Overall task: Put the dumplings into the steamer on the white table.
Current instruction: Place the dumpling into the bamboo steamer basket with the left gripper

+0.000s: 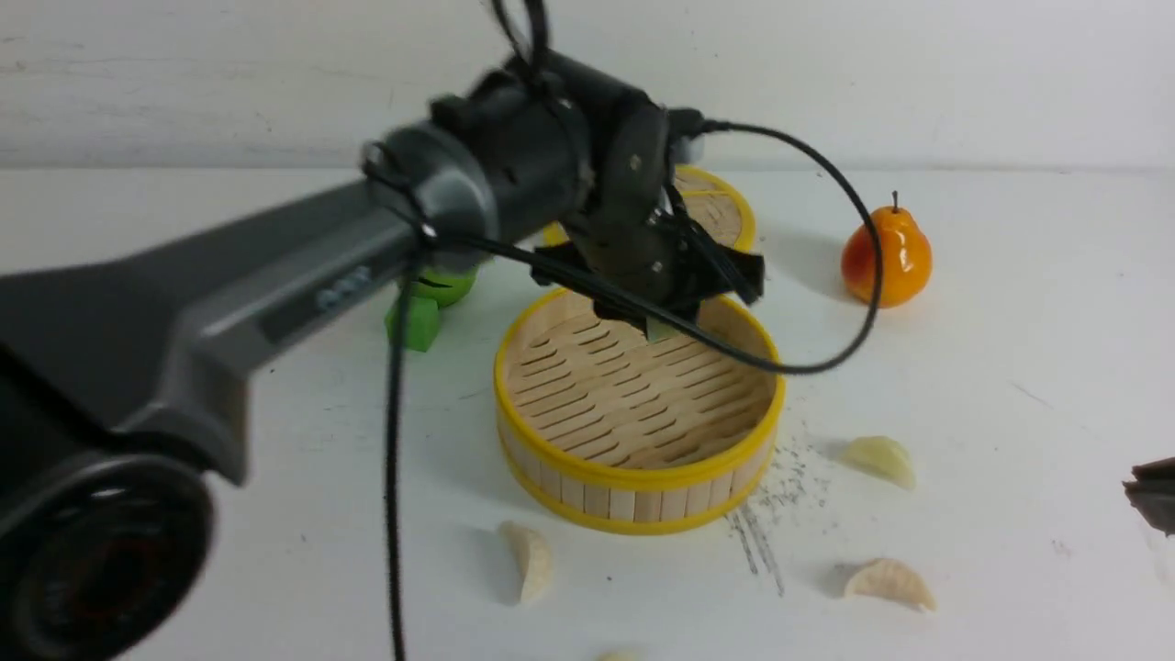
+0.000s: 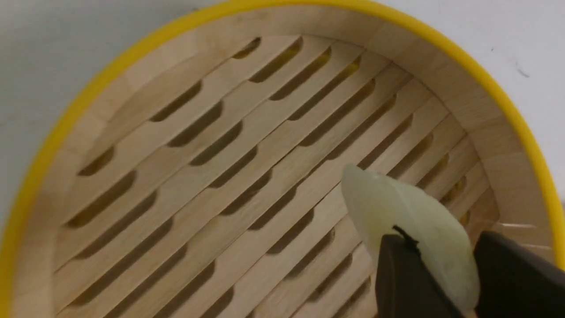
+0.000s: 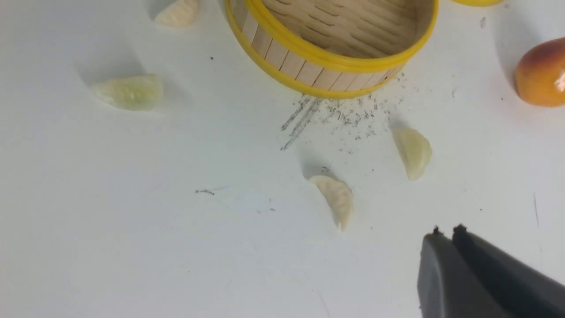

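The left gripper (image 2: 443,240) pinched one dumpling (image 2: 397,207) over the steamer's (image 1: 633,477) slatted floor. The right gripper (image 3: 446,230), pressed together and empty, hung far to the right of the steamer, around which four dumplings (image 3: 337,201) lay on the worktop (image 1: 1010,386).

White table (image 1: 1010,386), centre: steamer (image 1: 640,477); left gripper (image 1: 657,319) above its far rim, gripping pale dumpling (image 1: 659,330). Near edge: three dumplings (image 1: 881,459). Far side: pear (image 1: 887,257), lid (image 1: 725,216).

A plain, faintly streaked white wall (image 1: 918,73) rises behind.
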Controlling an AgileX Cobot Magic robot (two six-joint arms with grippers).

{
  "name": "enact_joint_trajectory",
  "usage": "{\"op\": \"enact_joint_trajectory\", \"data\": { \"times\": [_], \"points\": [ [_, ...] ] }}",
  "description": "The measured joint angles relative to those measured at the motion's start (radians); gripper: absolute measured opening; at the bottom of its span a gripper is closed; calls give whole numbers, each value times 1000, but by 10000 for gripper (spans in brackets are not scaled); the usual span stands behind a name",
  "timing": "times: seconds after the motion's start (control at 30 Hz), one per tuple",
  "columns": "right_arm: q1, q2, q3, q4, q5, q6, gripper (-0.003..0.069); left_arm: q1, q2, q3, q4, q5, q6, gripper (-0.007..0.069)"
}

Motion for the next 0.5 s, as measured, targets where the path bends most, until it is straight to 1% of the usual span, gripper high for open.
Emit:
{"op": "enact_joint_trajectory", "data": {
  "times": [0.17, 0.27, 0.4, 0.43, 0.47, 0.5],
  "points": [
    [0, 0, 0, 2, 11, 18, 37, -8, 145, -90, 44, -47, 0, 191],
    [0, 0, 0, 2, 15, 19, 38, -8, 175, -121, 78, -56, 0, 191],
    [0, 0, 0, 2, 17, 19, 41, -8, 185, -136, 86, -51, 0, 203],
    [0, 0, 0, 2, 18, 19, 41, -8, 185, -146, 87, -29, 0, 243],
    [0, 0, 0, 2, 18, 19, 41, -8, 185, -148, 87, -25, 0, 250],
    [0, 0, 0, 2, 18, 19, 42, -8, 185, -173, 87, 15, 0, 326]
  ]
}}
